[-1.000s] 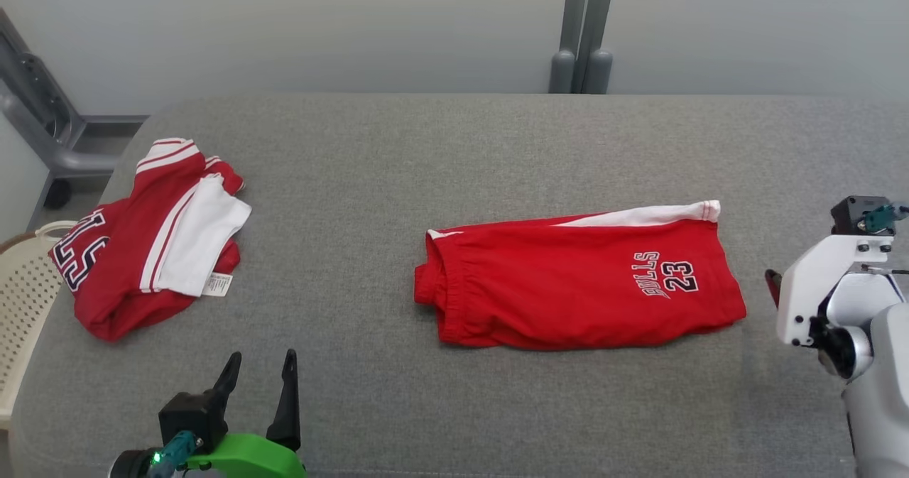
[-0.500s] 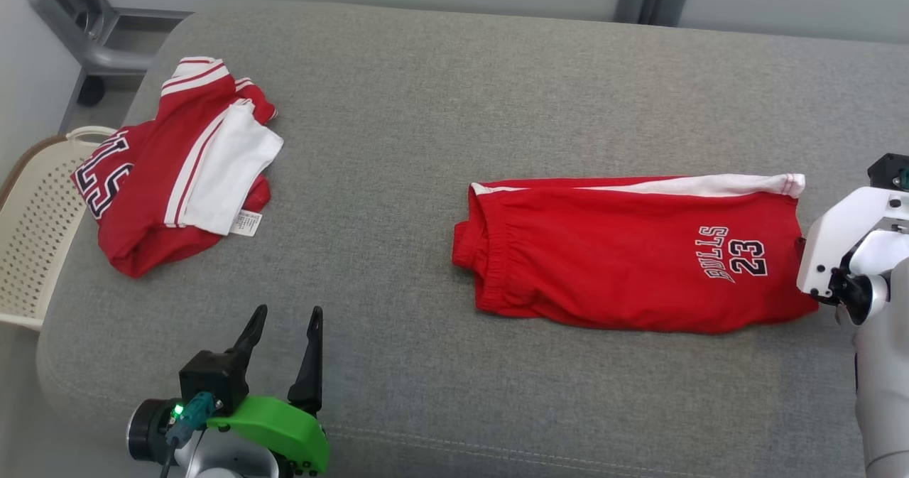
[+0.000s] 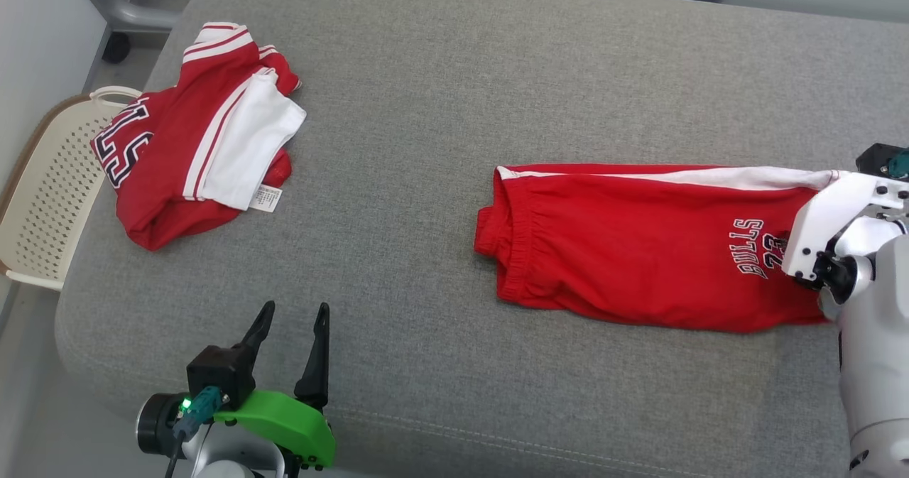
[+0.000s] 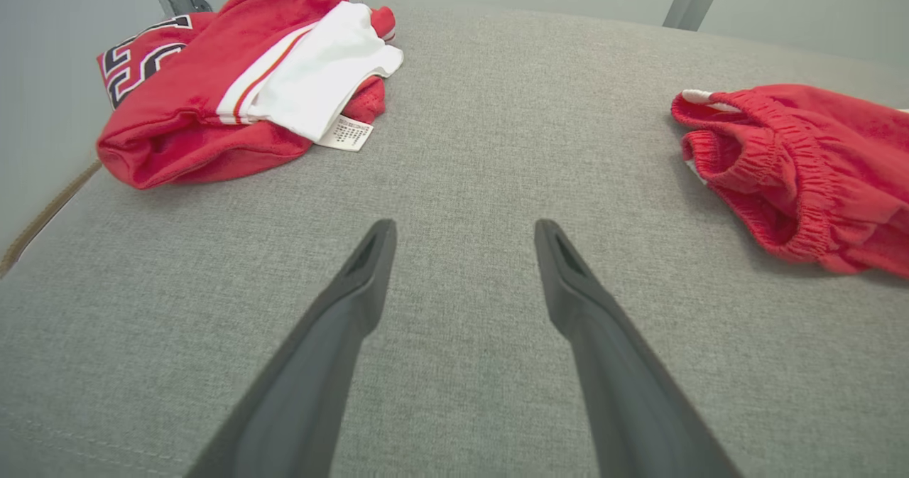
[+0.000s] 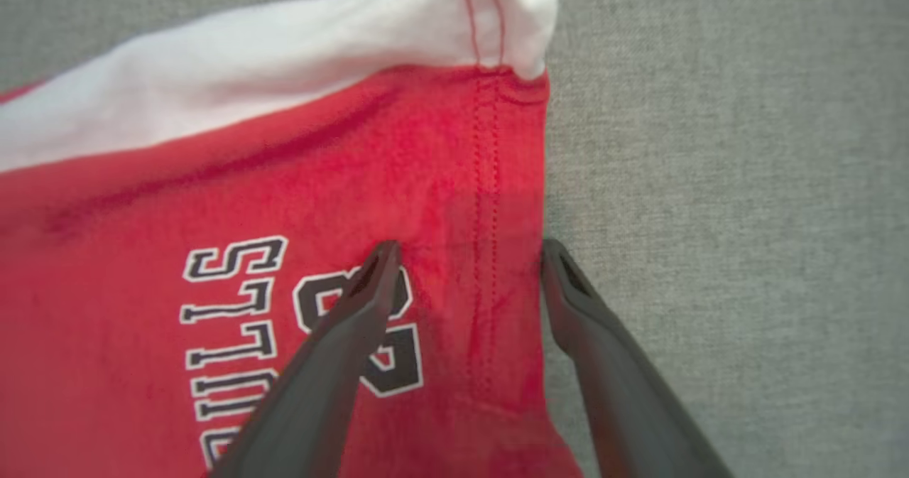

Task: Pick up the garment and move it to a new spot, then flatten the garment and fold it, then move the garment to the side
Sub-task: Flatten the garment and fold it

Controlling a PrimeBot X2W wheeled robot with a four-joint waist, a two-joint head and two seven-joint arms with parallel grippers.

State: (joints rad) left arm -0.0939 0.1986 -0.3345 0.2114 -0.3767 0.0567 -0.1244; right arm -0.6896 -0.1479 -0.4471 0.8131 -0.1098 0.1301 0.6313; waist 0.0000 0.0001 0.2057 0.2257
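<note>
Grippers [image 3: 296,309] [image 5: 469,246] both spread; two garments [image 3: 639,251] [image 3: 192,151].

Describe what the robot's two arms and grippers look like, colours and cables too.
Left gripper: two long dark tapering fingers, black block, bright green cover, teal plug with green light, black cable. Right gripper: dark fingers, white bracket with black screws, silver-grey forearm.

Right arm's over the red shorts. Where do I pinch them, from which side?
I'd take the stitched leg hem of the red shorts, coming down from above. They lie flat on the grey cushion, so only an edge gives purchase, and the open right gripper straddles that hem: one finger over fabric, the other over cushion.
</note>
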